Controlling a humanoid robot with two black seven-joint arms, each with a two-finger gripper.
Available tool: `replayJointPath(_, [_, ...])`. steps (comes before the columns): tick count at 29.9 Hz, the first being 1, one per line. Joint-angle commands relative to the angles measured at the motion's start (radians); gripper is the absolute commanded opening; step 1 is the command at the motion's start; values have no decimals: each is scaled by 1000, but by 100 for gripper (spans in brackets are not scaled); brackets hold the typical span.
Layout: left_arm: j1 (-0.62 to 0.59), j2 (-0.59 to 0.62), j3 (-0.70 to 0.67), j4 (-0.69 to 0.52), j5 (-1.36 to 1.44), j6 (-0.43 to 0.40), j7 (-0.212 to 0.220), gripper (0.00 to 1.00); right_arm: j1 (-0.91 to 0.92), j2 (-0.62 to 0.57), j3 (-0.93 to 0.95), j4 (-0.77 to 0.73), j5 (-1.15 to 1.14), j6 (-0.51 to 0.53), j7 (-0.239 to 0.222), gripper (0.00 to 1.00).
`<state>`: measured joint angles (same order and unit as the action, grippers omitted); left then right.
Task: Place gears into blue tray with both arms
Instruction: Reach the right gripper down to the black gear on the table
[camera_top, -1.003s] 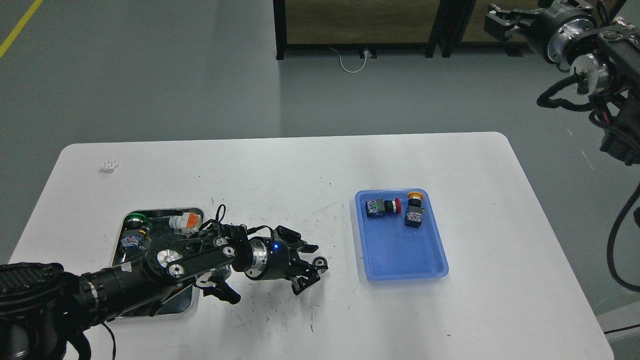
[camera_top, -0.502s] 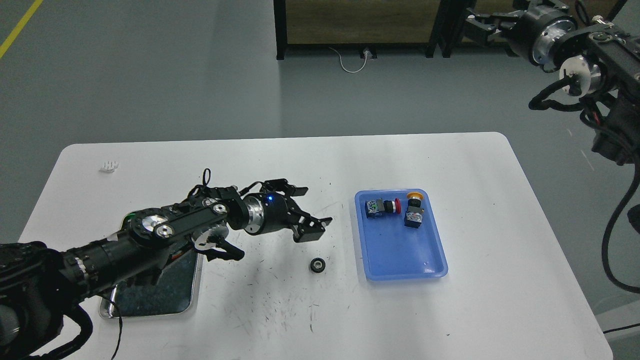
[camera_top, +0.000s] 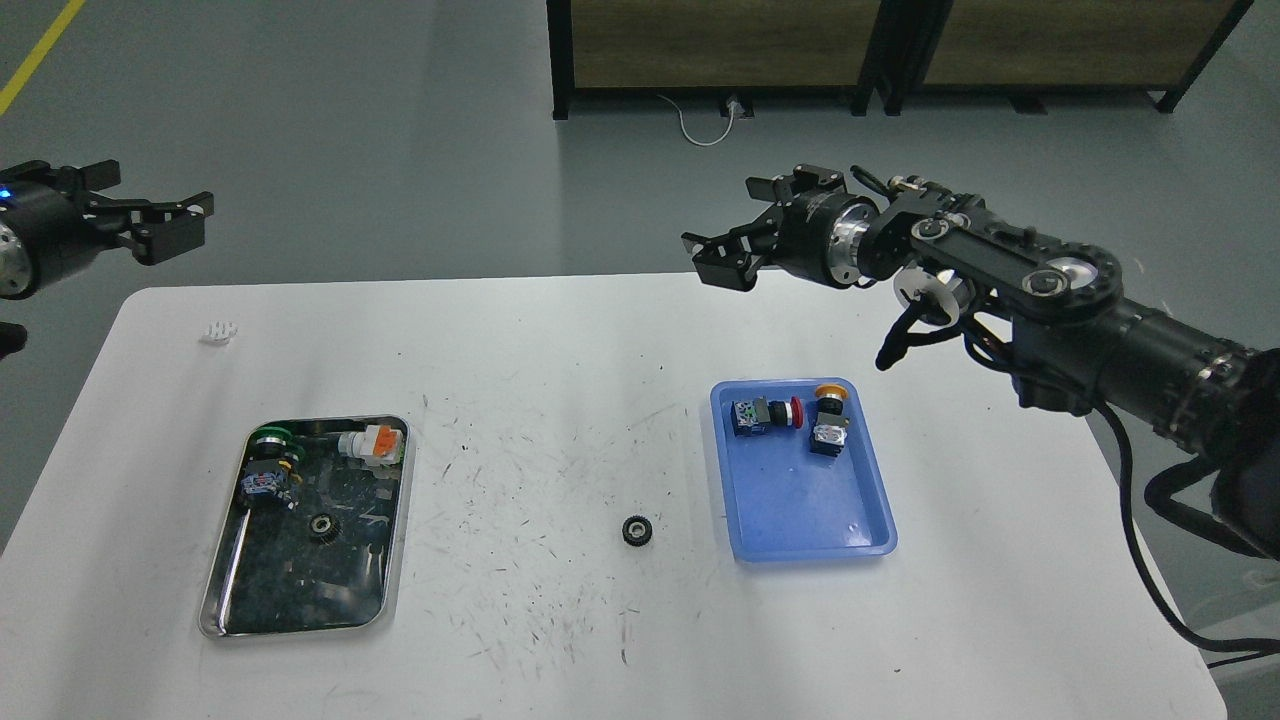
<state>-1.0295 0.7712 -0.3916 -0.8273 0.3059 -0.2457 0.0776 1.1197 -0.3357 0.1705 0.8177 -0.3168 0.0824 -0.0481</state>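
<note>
Blue tray (camera_top: 770, 535) holds two switches (camera_top: 790, 420); steel tray (camera_top: 230, 625) one gear (camera_top: 322, 526)

White table (camera_top: 560, 340) (trays, one gear (camera_top: 636, 529))

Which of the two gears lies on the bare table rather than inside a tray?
The gear just left of the blue tray lies on bare table; the other gear sits inside the steel tray.
</note>
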Motion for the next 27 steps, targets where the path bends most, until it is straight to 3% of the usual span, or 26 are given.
replayJointPath(1, [-3,89,-42,4,-2,0,2,97,-1,18,-109,64,-4,7,-1,99])
replayJointPath(11, [-23,221,-65,-1,-65,0,8,97,-57,124,-255,120,-37,7,-9,99])
replayJointPath(27, [-23,244,-56,-9,-65,-1,10,97,-167,170,-304,127,-39,45,-9,99])
